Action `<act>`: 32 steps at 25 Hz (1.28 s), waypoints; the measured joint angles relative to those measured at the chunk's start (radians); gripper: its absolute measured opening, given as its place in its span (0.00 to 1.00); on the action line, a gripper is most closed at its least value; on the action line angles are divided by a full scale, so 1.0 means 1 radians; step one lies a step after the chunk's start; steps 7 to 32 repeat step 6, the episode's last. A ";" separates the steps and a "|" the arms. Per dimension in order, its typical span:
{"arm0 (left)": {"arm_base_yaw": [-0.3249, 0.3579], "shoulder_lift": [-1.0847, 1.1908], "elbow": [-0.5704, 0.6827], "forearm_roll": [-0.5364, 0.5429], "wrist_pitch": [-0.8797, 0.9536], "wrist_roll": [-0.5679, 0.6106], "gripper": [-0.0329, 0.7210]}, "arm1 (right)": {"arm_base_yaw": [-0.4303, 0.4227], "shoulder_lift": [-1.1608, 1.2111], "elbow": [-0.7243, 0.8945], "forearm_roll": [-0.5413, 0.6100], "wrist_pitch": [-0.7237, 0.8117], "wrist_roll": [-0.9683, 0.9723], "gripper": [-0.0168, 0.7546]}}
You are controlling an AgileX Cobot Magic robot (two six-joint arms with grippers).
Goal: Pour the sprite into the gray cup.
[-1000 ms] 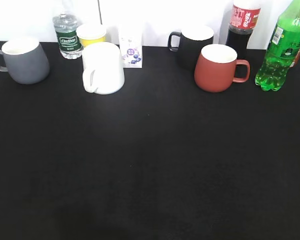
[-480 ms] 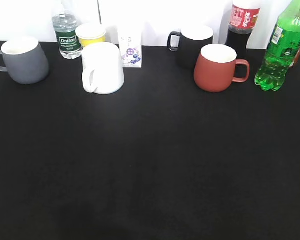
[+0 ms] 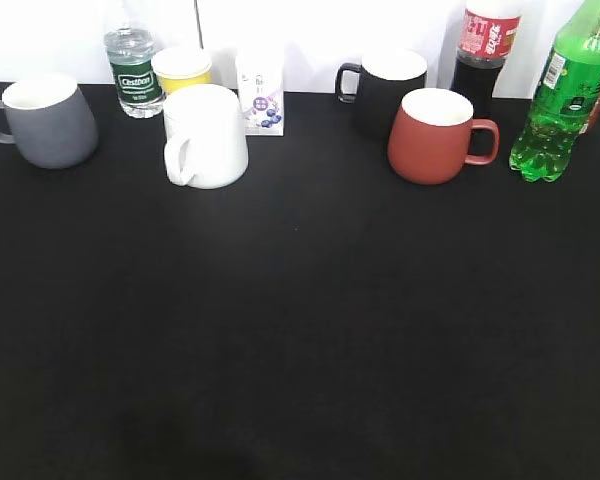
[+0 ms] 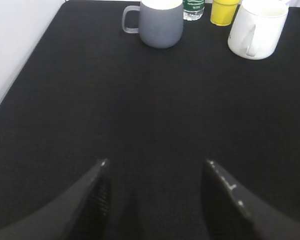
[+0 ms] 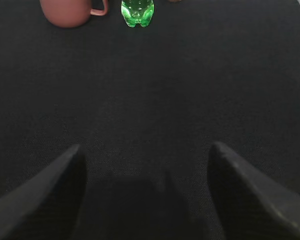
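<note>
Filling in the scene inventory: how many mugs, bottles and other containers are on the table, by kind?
Mugs: 4 (gray cup, white mug, black mug, red mug)
Bottles: 4 (sprite, cola bottle, water bottle, reddish-brown bottle behind the sprite)
Yellow cup: 1
Small carton: 1
Total: 10

We can make out white lettering on the green label of the small water bottle (image 3: 134, 72) at far left, spelling "C'estbon". The cola bottle's red label (image 3: 489, 34) and the sprite (image 3: 566, 92) label carry print we cannot read.
</note>
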State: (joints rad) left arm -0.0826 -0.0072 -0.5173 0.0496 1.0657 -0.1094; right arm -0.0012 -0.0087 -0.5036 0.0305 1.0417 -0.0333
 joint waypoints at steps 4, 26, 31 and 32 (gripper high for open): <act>0.000 0.000 0.000 0.000 0.000 0.000 0.62 | 0.000 0.000 0.000 0.000 0.000 0.000 0.76; 0.000 0.000 0.000 0.000 0.000 0.000 0.62 | 0.000 0.000 0.000 0.000 0.000 0.000 0.76; 0.000 0.000 0.000 0.000 0.000 0.000 0.62 | 0.000 0.000 0.000 0.000 0.000 0.000 0.76; 0.000 0.000 0.000 0.000 0.000 0.000 0.62 | 0.000 0.000 0.000 0.000 0.000 0.000 0.76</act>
